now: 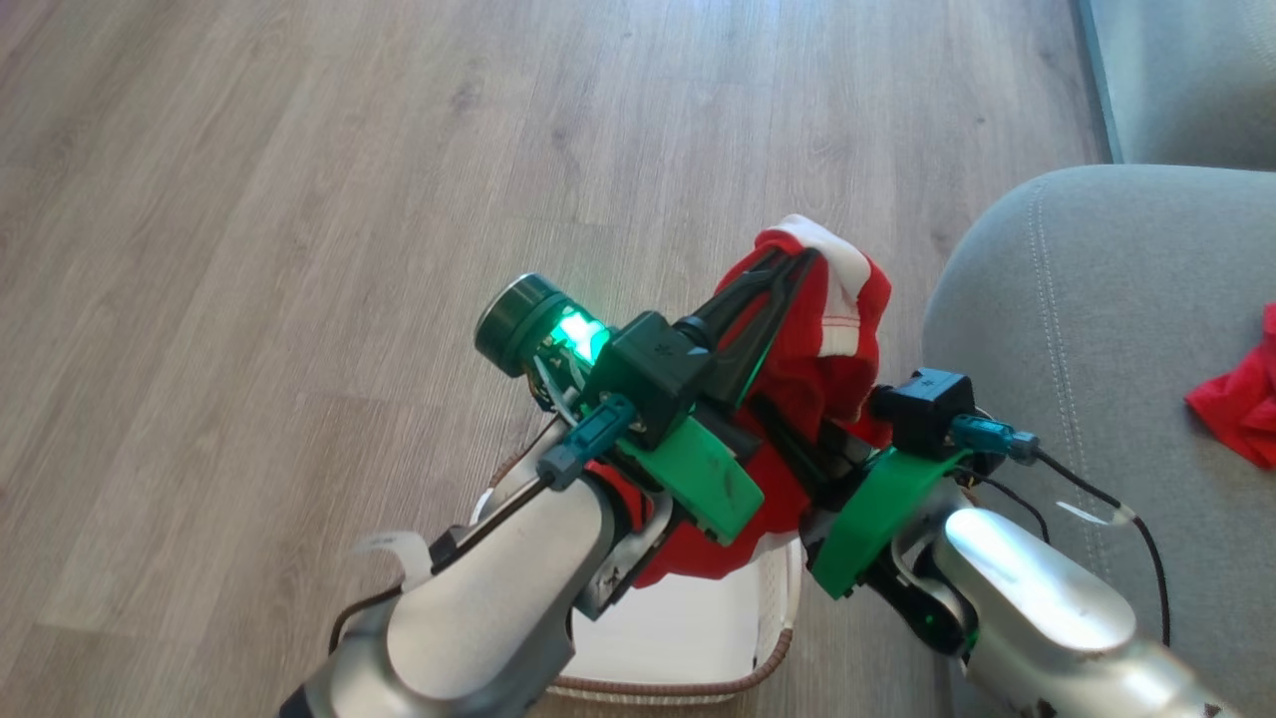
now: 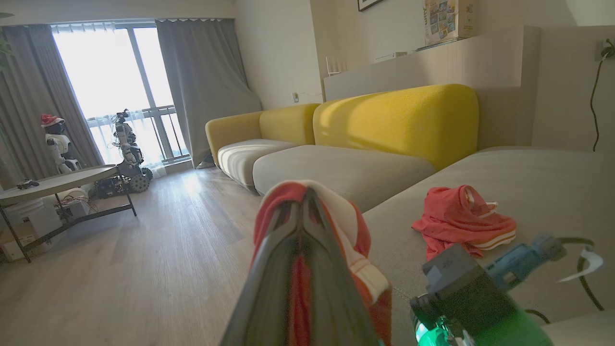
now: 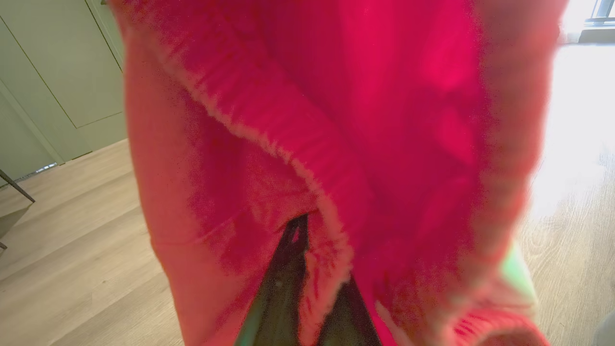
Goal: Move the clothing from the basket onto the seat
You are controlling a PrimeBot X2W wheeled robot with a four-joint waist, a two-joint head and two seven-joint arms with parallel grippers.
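Note:
A red garment with white trim (image 1: 832, 339) hangs in the air above the basket (image 1: 678, 628), a white tub with a brown woven rim. My left gripper (image 1: 807, 257) is shut on its upper edge, seen close up as left gripper (image 2: 306, 192) in the left wrist view. My right gripper (image 1: 773, 419) is buried lower in the same cloth; in the right wrist view its dark fingers (image 3: 288, 278) lie together, shut on the red fabric (image 3: 336, 120). A second red garment (image 1: 1241, 409) lies crumpled on the grey seat (image 1: 1077, 329), also garment (image 2: 461, 221).
Wooden floor (image 1: 299, 249) stretches to the left and ahead of the basket. The seat stands immediately right of the basket. Yellow sofa backs (image 2: 399, 120), a round low table (image 2: 57, 180) and two parked robots by the window (image 2: 125, 144) lie farther off.

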